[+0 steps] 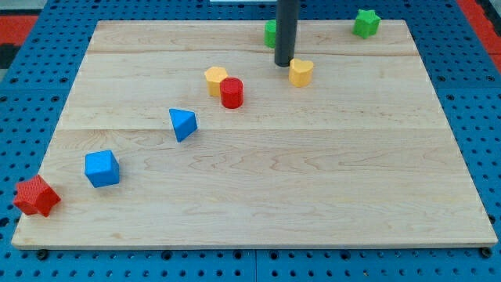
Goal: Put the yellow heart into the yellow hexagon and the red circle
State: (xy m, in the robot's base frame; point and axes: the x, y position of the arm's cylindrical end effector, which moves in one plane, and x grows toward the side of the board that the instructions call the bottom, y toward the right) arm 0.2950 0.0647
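The yellow heart [301, 72] lies near the view's top, right of centre. My tip [283, 64] stands just left of it, touching or nearly touching its upper-left side. The yellow hexagon [216, 79] and the red circle [232, 92] sit together, touching, to the left of the heart, about a block's width or more away from it. The rod rises straight up out of the view's top.
A blue triangle [183, 124] and a blue cube [102, 168] lie toward the view's left. A red star [36, 196] sits at the board's bottom-left corner. A green block [271, 34] is partly hidden behind the rod; a green star [365, 23] is at top right.
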